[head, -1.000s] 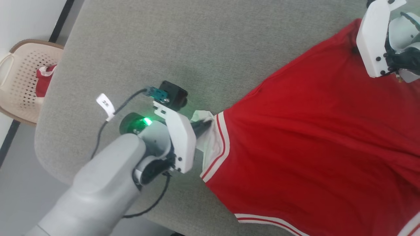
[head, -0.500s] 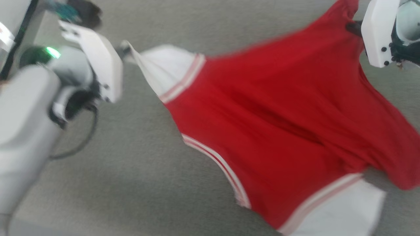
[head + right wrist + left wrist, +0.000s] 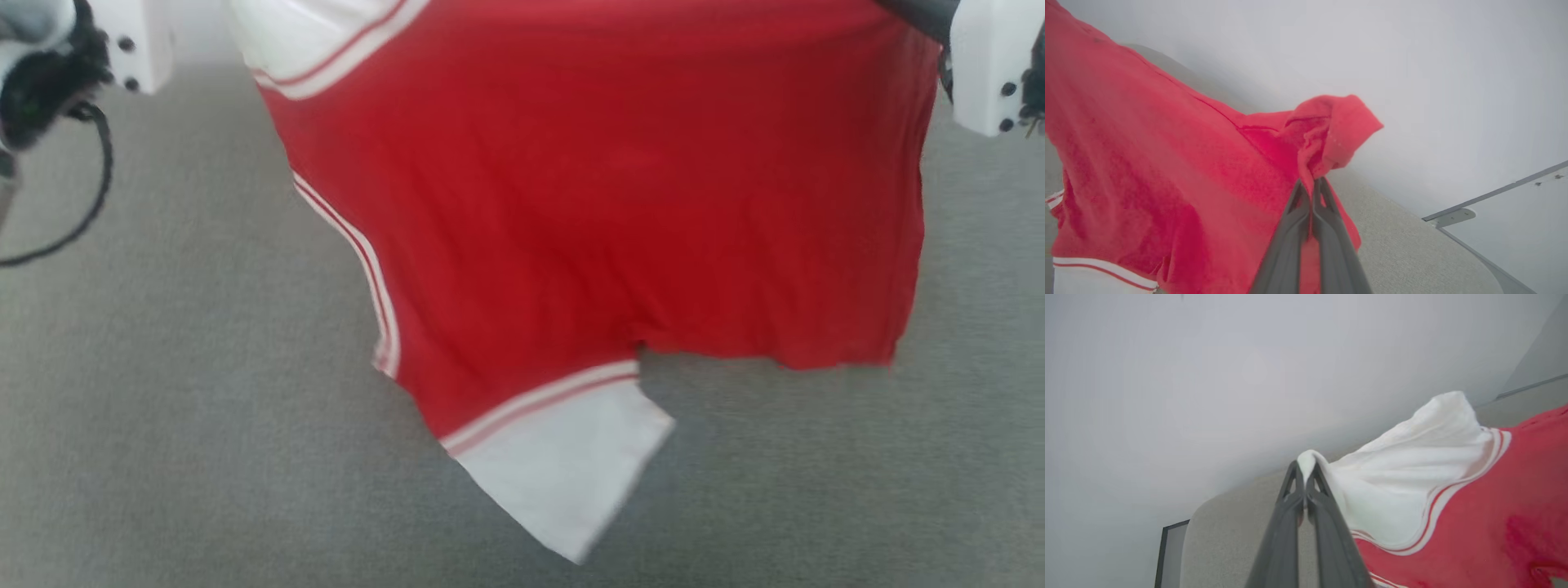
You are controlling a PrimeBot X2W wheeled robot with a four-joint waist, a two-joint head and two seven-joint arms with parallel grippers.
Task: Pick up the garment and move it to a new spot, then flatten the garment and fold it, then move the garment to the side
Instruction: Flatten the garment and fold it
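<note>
Above the grey table (image 3: 163, 408), the red jersey T-shirt (image 3: 604, 220) hangs spread between the two arms, lifted off the table along its upper edge. The left gripper (image 3: 1305, 473) has its dark fingers pressed together on the very tip of one white sleeve (image 3: 1404, 490), with a small nub of cloth poking out past them. The right gripper (image 3: 1312, 185) is likewise pinched closed on a bunched red corner of the hem (image 3: 1331, 130).

The shirt's long axis, from the sleeve end to the hem end, runs straight across from one gripper to the other, roughly level over the table. Each arm has its own end, and neither is nearer the middle. The free white sleeve (image 3: 563, 474) droops lowest, toward the table. Whether it touches the surface I cannot tell. By my judgement, the coming lay-down turns on that sag: the slack edge will meet the table first, so the shirt needs to be drawn taut along that gripper-to-gripper line as it goes down.

No writing can be read. The side facing the head camera is plain red with red-and-white striped trim, and no brand or label shows.
</note>
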